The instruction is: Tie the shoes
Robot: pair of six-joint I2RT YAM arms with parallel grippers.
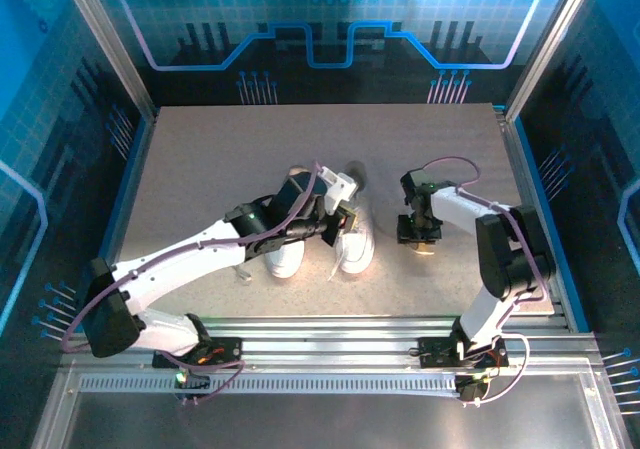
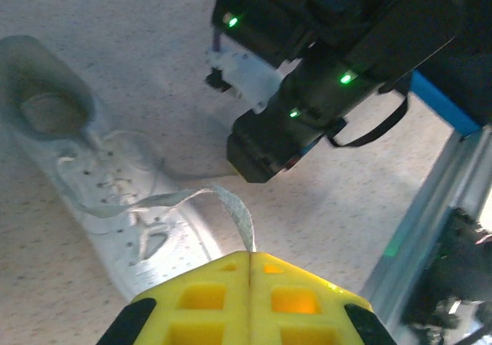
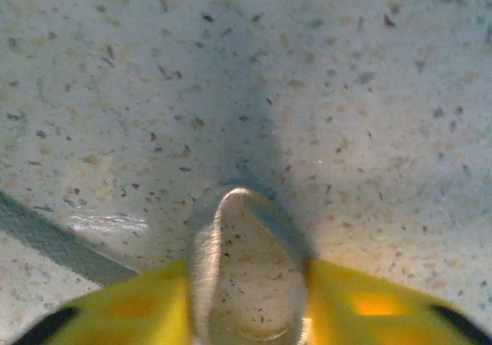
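The shoes lie side by side near the middle of the desk (image 1: 200, 169), toes toward 6 o'clock and heel openings toward 12. The left shoe (image 1: 283, 257) is partly covered by the left arm, which reaches across from 7 o'clock. The right shoe (image 1: 358, 247) lies just beside it on the 3 o'clock side.

The left gripper (image 1: 338, 227) hangs over the right shoe's lacing. In the left wrist view its yellow jaws are pressed together with no gap, pinching the end of a white lace (image 2: 231, 207). That lace arches up from the eyelets of the sneaker (image 2: 115, 199), which lies at 9 o'clock in that view with its grey opening toward 11. The right arm (image 2: 323, 91), black and with green lights, stands beyond the shoe at 1 o'clock.

The right gripper (image 1: 418, 237) points down at the desk, at 3 o'clock from the shoes and apart from them. In the right wrist view its yellow jaws stand partly apart, and a lace loop (image 3: 204, 260) stands upright between them but they are still closing and do not grip it yet. Whether this loop is part of the lace that the left gripper holds cannot be told.
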